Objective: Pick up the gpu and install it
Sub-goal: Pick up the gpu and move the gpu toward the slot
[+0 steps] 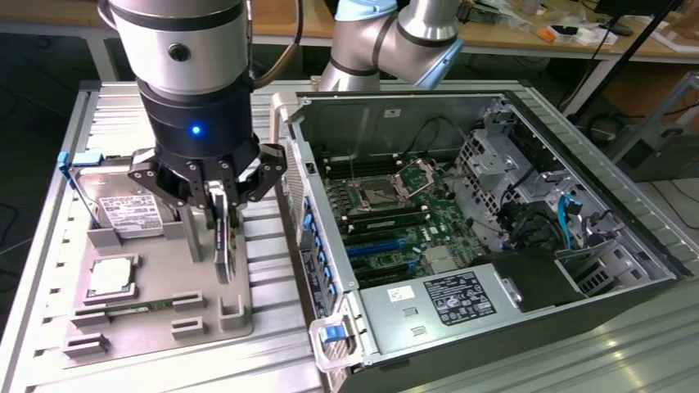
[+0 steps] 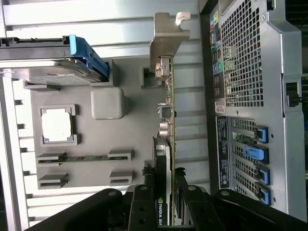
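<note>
The gpu (image 1: 225, 246) (image 2: 169, 120) stood thin edge-on and upright in the left half of the exterior view, just left of the open computer case (image 1: 611, 246), over the right part of a grey tray (image 1: 164, 319). Whether its lower edge touched the tray could not be told. The wrist view showed its green board along one side, its black shroud near the gripper, and its silver end bracket (image 2: 166, 41) at the far end, reaching past the tray's edge. The gripper (image 1: 223, 214) (image 2: 166, 185) was clamped on the gpu, one finger pressed against each flat face of the card's upper part. Above it, the silver and black arm (image 1: 186, 49) rose out of the upper left of the exterior frame. On the tray, to the exterior view's left of the card, a silver hard drive (image 1: 126, 209) (image 2: 43, 62) with a white label leaned in its slot, a square processor chip (image 1: 113, 276) (image 2: 57, 125) lay below it, and a narrow green memory stick (image 1: 131, 309) (image 2: 72, 158) lay near the tray's lower edge. Inside the case, the green motherboard (image 1: 382, 221) sat at the frame's centre, with a labelled power supply (image 1: 437, 303) below it. Tray and case rested on a slatted metal table (image 1: 44, 270) (image 2: 96, 19).
</note>
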You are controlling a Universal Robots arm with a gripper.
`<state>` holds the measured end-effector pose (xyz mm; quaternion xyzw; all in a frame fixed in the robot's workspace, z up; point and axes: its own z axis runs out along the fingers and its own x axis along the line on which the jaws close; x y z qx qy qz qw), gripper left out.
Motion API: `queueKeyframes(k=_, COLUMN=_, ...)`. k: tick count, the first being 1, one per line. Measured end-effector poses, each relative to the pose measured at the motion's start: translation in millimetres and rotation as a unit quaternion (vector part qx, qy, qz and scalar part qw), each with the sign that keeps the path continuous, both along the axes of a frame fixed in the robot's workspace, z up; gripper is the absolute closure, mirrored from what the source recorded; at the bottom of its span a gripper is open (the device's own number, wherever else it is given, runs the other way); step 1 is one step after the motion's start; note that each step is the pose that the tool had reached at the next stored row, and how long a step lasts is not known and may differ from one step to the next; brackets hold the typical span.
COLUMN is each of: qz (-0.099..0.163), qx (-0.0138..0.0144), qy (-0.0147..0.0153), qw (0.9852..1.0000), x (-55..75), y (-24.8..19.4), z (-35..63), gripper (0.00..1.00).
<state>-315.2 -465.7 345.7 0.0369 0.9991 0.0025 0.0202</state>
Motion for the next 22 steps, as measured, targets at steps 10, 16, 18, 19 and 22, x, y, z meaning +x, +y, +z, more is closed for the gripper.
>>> queueKeyframes(k=10, qz=0.000, qx=-0.0003, qy=0.0000, qw=1.0000, x=-0.1, y=0.0, z=18.4, gripper=0.73)
queueKeyframes(k=16, qz=0.000, qx=-0.0003, qy=0.0000, qw=1.0000, x=-0.3, y=0.0, z=32.4, gripper=0.73)
queueKeyframes(k=18, qz=0.000, qx=-0.0003, qy=0.0000, qw=1.0000, x=-0.4, y=0.0, z=36.4, gripper=0.73)
queueKeyframes(k=19, qz=0.000, qx=-0.0003, qy=0.0000, qw=1.0000, x=-0.5, y=0.0, z=39.5, gripper=0.73)
queueKeyframes(k=22, qz=0.000, qx=-0.0003, qy=0.0000, qw=1.0000, x=-0.8, y=0.0, z=48.2, gripper=0.73)
